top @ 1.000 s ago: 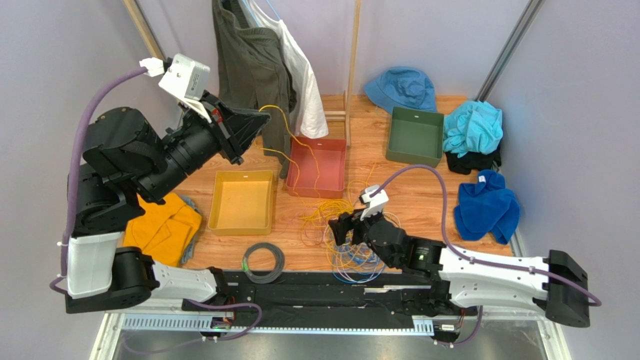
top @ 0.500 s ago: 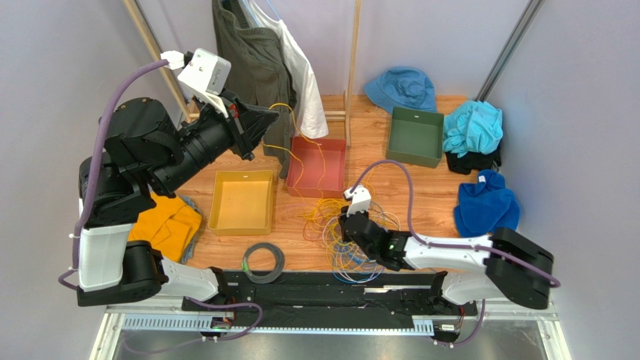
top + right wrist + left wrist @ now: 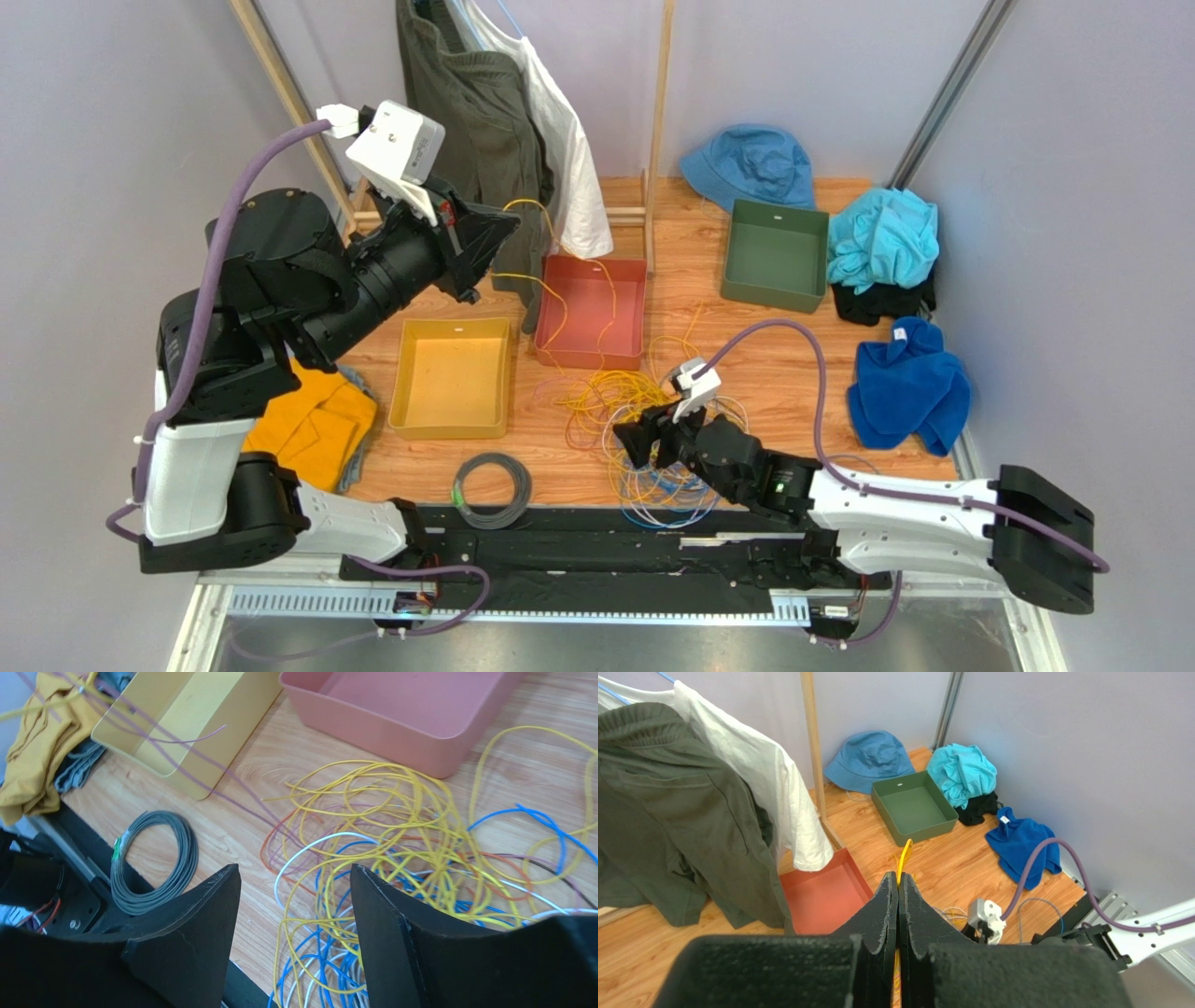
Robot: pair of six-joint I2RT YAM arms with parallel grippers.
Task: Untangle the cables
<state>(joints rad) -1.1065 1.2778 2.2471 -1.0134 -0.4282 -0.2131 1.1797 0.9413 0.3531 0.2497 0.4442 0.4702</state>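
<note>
- Left gripper [image 3: 898, 882]: fingers pressed together, pinching a single yellow cable [image 3: 904, 855]; raised high above the far left part of the table [image 3: 701, 280].
- The held yellow cable hangs slack from the grip, passes over the red tray [image 3: 596, 311] and joins the pile.
- Right gripper [image 3: 295, 875]: jaws spread apart, nothing between them; low over the near left side of the pile. Cannot tell if the tips touch any wire.
- Cables [image 3: 379, 812]: tangled heap of mostly yellow loops, with blue, white and a few reddish and dark strands; lying on the table near its near edge, about mid-width, just in front of the red tray.
- Two thin purple-grey strands stretch taut from the heap up across the yellow tray [image 3: 452, 375].
- Yellow tray sits left of the red tray, close beside it.
- Grey coiled ring [image 3: 491, 486] with green tag lies flat at the near edge, left of the heap, apart from it.
- Green tray [image 3: 773, 252] toward the far right; blue hat [image 3: 751, 165] behind it at the far edge.
- Teal cloth [image 3: 881, 235] and blue cloth [image 3: 905, 385] along the right edge.
- Yellow cloth [image 3: 302, 420] at the left edge beside the yellow tray.
- Olive garment [image 3: 463, 126] and white shirt [image 3: 568, 154] hang at the far edge.
</note>
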